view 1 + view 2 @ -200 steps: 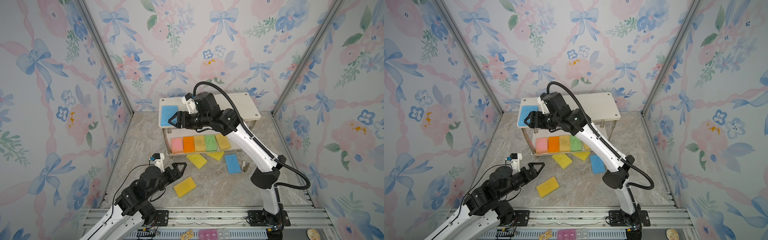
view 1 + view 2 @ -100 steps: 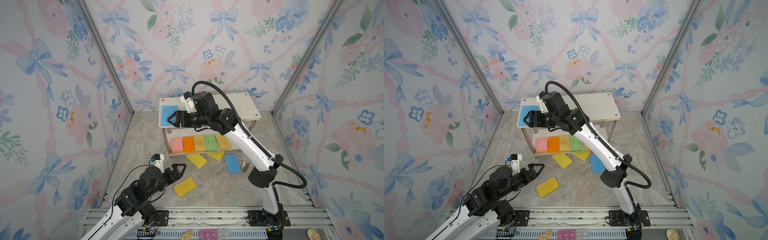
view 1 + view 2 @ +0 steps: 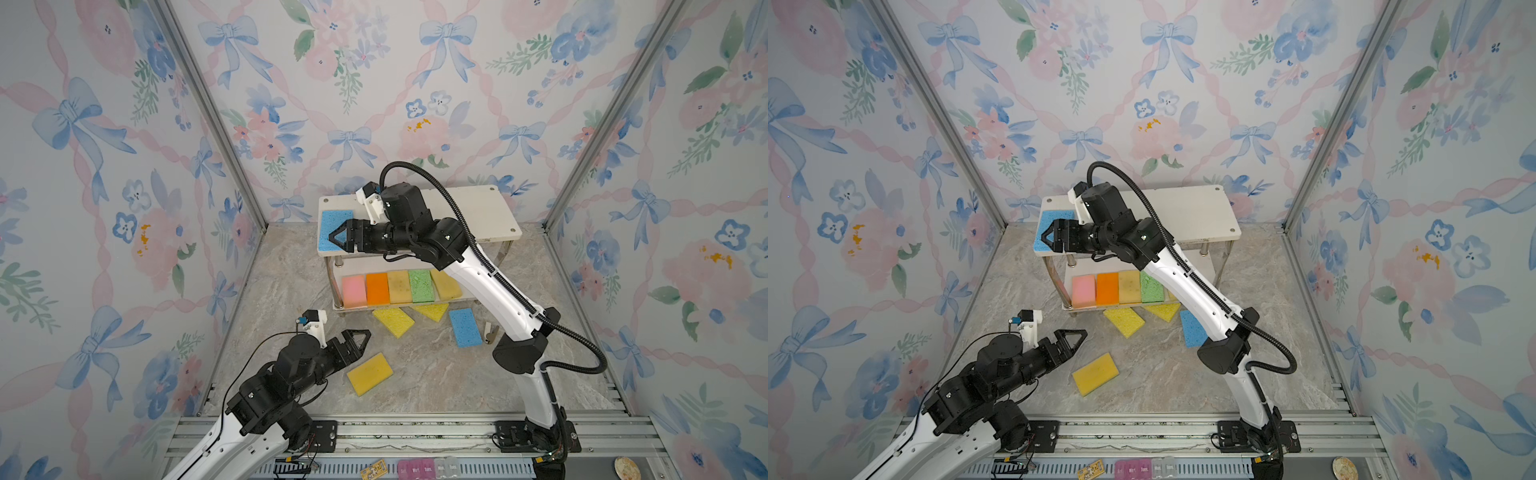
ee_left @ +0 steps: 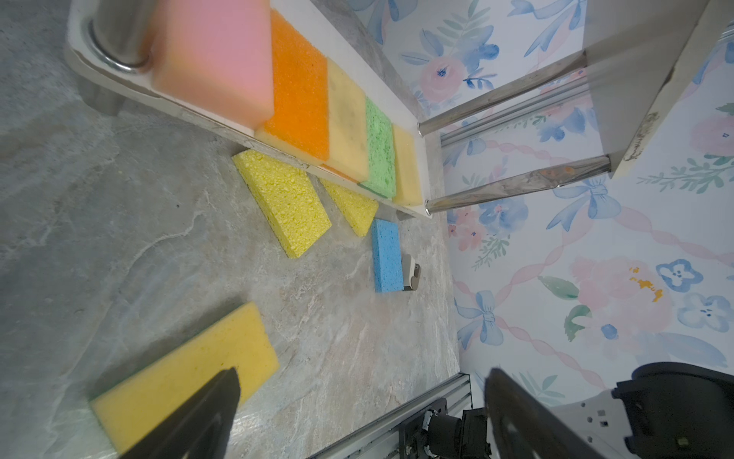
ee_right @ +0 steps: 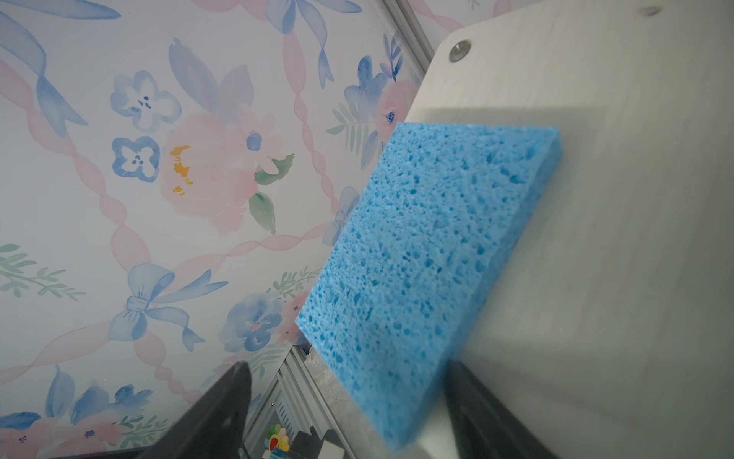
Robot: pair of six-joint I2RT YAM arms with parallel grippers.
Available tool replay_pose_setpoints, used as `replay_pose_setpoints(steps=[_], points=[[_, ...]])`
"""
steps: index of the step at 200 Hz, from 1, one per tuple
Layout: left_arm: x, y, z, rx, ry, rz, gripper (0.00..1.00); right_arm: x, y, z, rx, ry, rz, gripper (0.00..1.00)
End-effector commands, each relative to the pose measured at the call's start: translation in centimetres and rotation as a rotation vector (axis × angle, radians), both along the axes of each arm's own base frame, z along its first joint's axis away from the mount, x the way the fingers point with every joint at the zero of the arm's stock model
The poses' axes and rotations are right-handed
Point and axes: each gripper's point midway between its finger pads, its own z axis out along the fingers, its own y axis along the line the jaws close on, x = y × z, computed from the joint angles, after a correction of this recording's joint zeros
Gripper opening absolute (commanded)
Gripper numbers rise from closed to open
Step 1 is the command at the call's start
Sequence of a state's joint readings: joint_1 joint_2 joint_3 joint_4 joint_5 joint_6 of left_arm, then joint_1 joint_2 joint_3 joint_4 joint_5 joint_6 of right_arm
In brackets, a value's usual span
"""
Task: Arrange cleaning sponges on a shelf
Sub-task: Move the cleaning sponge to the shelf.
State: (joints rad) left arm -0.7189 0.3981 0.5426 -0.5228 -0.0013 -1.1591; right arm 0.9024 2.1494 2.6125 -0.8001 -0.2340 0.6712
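Hovering open and empty, both grippers.
Nearest, the left gripper (image 3: 362, 341) gapes just beside the mustard sponge (image 3: 370, 374) on the floor (image 3: 432, 374); beyond lie two yellow sponges (image 3: 394, 322) and a blue sponge (image 3: 464, 327), then a row of five (image 3: 401, 286) on the lower board of the shelf (image 3: 478, 212); on top, the right gripper (image 3: 337, 237), jaws spread, flanks the near end of the top blue sponge (image 3: 331, 220), flat at the left end.
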Motion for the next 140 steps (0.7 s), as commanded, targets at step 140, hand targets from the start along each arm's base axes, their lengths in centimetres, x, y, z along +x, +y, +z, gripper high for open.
replay_pose_setpoints(steps=[140], points=[[0.8, -2.5, -4.1, 0.267, 0.071, -0.202, 0.98, -10.7, -18.9, 1.4, -0.087, -0.069, -0.08, 0.9]])
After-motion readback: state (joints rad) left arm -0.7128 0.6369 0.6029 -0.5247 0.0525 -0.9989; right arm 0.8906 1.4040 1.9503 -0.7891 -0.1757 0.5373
